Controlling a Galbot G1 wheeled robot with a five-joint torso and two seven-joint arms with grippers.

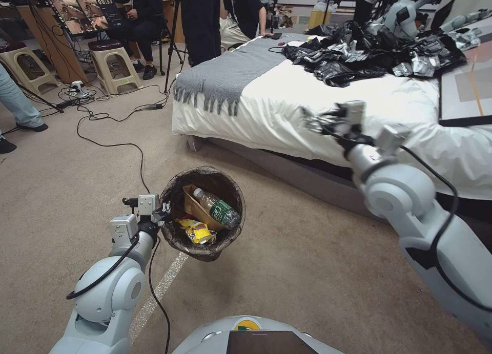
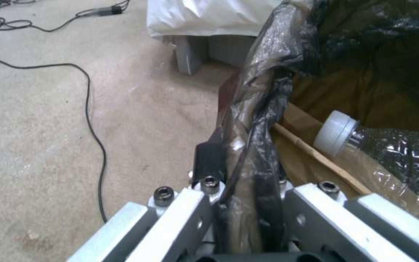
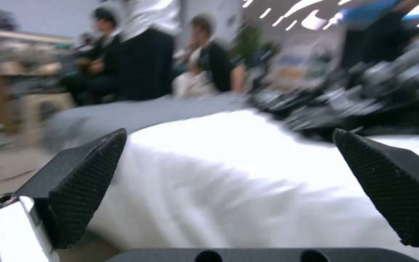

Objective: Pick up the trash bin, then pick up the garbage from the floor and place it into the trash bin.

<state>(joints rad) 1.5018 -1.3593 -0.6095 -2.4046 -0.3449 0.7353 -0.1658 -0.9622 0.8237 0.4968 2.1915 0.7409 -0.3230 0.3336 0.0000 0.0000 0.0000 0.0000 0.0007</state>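
The left pincer is clenched on the rim of the trash bin, held above the floor; just beyond it, inside, lie a bottle, carton and yellow snack bag. The right pincer is released and empty over the bed, so most of the task seems done.

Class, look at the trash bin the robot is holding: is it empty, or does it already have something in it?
Not empty. The trash bin, gripped at its rim by the left tool, holds a clear bottle, a yellow snack bag and a tan carton.
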